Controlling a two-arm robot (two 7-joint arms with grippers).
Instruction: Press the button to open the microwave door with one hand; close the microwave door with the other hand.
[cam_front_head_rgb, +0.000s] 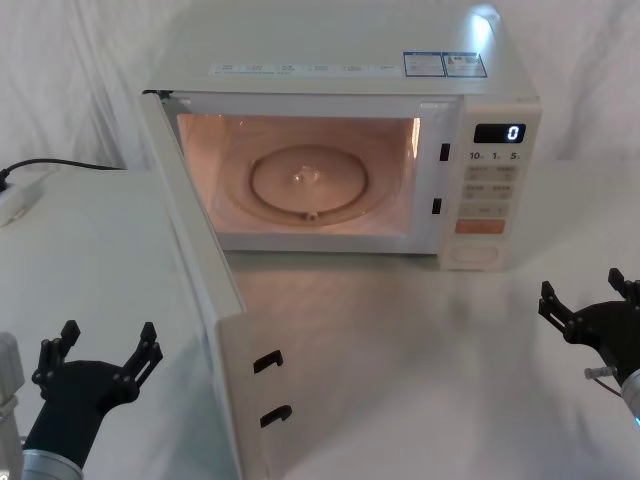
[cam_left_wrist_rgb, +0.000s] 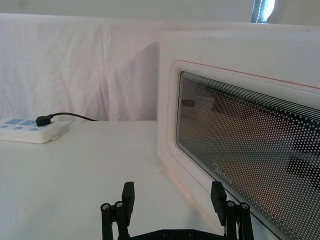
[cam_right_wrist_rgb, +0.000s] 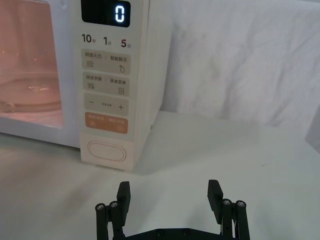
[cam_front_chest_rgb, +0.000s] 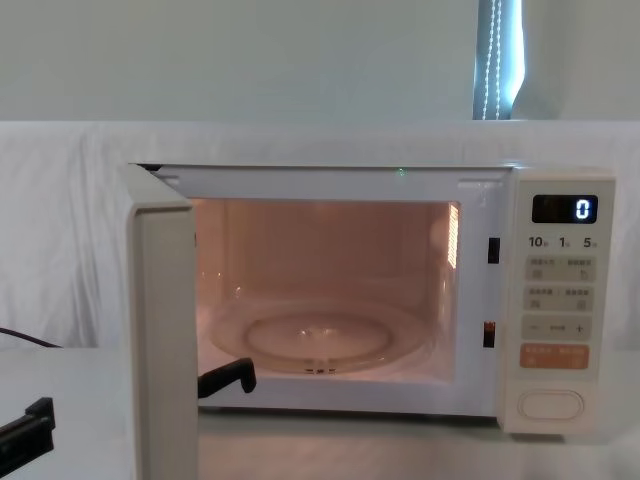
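Microwave (cam_front_head_rgb: 350, 60): far centre of tabletop (cam_front_head_rgb: 420, 360), lit inside. Microwave door (cam_front_head_rgb: 205, 290): swung wide toward near left. Button (cam_right_wrist_rgb: 106, 151): already pressed, by judgement. Left tool (cam_front_head_rgb: 98, 352): released, outside door; push outer face squarely, steadily, until latched. Right tool (cam_front_head_rgb: 588, 297): released, near right, idle.

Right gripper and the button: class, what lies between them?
Nothing; in the right wrist view only bare white table separates the open right gripper from the button at the panel's foot.
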